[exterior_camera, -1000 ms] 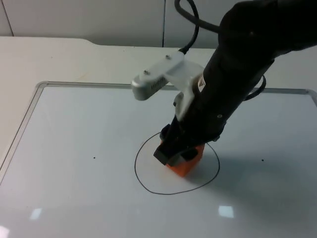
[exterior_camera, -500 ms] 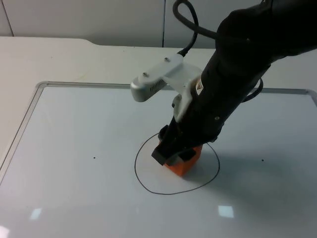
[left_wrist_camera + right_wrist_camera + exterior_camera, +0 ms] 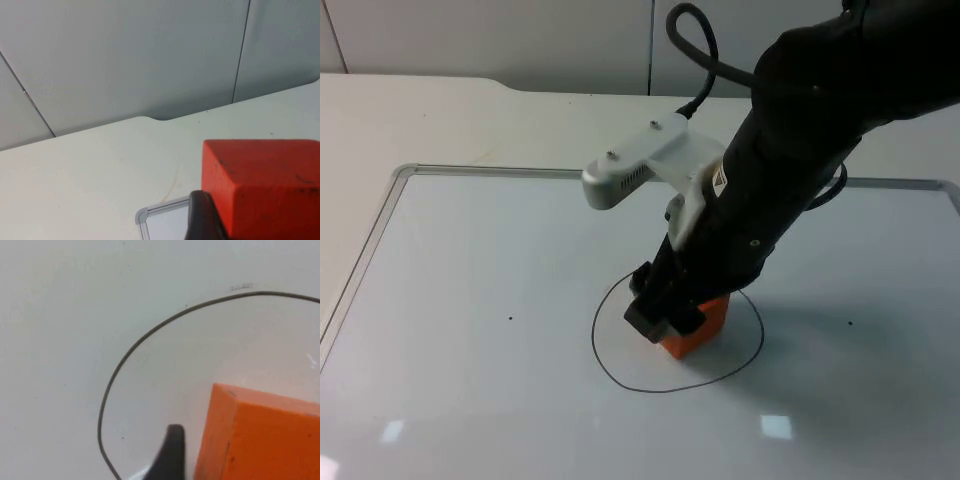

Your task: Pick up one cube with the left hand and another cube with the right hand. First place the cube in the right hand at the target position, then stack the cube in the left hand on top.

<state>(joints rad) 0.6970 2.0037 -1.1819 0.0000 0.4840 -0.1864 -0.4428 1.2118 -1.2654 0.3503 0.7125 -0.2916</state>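
Inside the drawn circle, right end effector has released the orange cube, shifted toward 9 o'clock since earlier. Left end effector clamps a red cube.

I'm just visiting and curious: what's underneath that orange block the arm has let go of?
The orange cube, released by the right gripper, sits on the white board, inside the drawn circle.

right tool | shifted slightly toward circle's left-front since 1.0 s ago | orange cube moved with it, inside drawn circle
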